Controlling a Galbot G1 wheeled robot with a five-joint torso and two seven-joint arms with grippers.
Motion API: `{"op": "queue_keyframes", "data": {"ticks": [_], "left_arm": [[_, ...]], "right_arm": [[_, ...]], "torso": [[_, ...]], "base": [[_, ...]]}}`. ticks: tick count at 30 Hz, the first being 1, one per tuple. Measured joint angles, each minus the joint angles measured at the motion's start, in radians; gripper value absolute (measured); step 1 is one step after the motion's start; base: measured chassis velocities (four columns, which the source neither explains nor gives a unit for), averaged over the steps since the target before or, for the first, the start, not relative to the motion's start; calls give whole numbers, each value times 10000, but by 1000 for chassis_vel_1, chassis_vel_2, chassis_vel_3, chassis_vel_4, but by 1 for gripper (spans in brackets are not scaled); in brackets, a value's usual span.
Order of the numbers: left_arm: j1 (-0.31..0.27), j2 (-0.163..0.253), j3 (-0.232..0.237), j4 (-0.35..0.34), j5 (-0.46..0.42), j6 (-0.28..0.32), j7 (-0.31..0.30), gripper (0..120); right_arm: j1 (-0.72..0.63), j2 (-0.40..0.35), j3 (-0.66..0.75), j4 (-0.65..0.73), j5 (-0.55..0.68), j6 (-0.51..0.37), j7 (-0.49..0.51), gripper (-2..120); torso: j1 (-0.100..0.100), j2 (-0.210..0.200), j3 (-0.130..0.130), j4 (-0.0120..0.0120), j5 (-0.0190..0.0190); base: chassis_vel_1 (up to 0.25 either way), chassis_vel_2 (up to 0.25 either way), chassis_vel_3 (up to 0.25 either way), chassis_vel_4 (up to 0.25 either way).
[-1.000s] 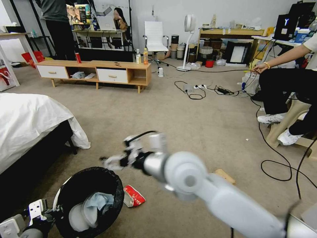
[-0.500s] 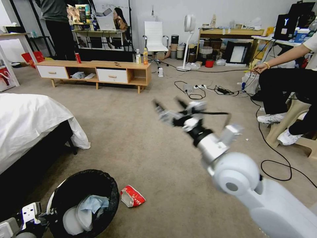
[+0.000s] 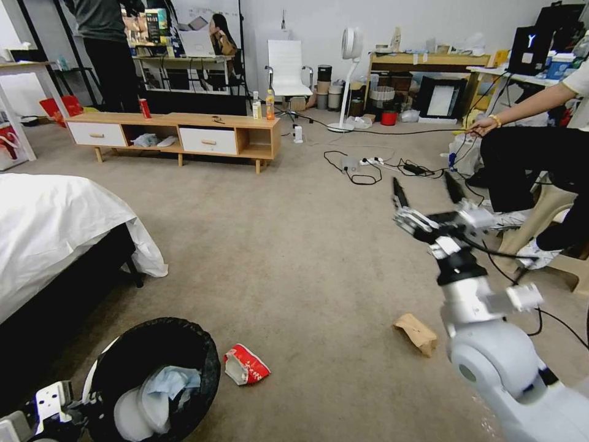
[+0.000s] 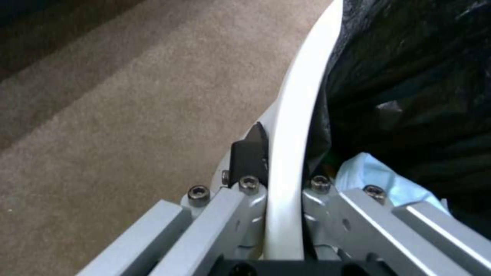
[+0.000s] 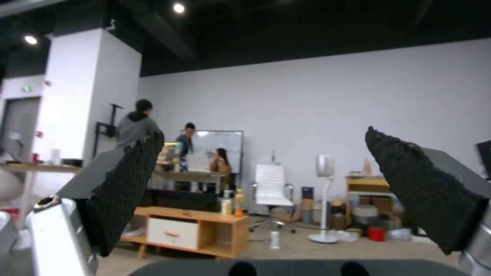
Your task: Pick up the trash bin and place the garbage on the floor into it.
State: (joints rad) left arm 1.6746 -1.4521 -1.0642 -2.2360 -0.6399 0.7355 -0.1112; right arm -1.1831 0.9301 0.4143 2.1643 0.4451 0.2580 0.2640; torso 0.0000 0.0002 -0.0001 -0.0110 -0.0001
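While my left gripper clamps the white rim of the trash bin low at my left, the snack packet lies just beside it on the carpet, the brown paper bag farther right, and my right gripper hangs up high, fingers spread and empty.

The right arm is glossy white, with rounded joint housings and a black collar at the wrist. A thin black cable runs beside the wrist. The right hand has silver links and two slim black fingers with rough, textured pads. The left hand has flat brushed-aluminium links, dark hex screws at the pivots, and a black fingertip.
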Motion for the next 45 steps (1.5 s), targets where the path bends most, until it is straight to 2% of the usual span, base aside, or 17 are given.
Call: {"op": "queue_keyframes", "data": {"ticks": [4,6,10,12,13,15,16,21,45], "left_arm": [[32,-49,7,-58,3,0,4,1],[33,-98,8,-97,0,0,6,1],[29,-147,21,-118,-1,-1,6,1],[26,-194,52,-128,-2,0,12,2],[26,-194,52,-128,-2,0,12,2],[2,-220,63,-130,-2,0,16,1],[-6,-227,66,-131,-2,-1,17,1],[-30,-246,81,-142,-9,-9,28,1],[-10,-267,83,-144,-33,-95,56,1]], "right_arm": [[-849,401,336,1,-701,284,-177,100],[-1420,866,517,60,-1279,361,-193,100],[-1714,1274,641,88,-1749,385,-186,100],[-2059,1899,782,93,-2431,496,-189,100],[-2059,1899,782,93,-2431,496,-189,100],[-2323,2436,894,112,-2852,542,-186,100],[-2495,2737,941,136,-3038,553,-185,100],[-2685,3262,1136,95,-3435,623,-181,100],[-2579,3180,1072,-52,-3271,596,-175,100]], "torso": [[0,0,0,0,1],[0,0,0,0,1],[0,-1,0,0,0],[0,-2,0,1,-2],[0,-2,0,1,-2],[0,-2,0,3,-1],[0,-2,1,-3,-1],[0,-2,0,1,0],[0,-3,1,0,0]], "base": [[0,0,0,0],[0,0,0,0],[0,0,0,0],[0,0,0,0],[0,0,0,0],[0,0,0,0],[0,0,0,0],[0,0,0,0],[0,0,0,0]]}}
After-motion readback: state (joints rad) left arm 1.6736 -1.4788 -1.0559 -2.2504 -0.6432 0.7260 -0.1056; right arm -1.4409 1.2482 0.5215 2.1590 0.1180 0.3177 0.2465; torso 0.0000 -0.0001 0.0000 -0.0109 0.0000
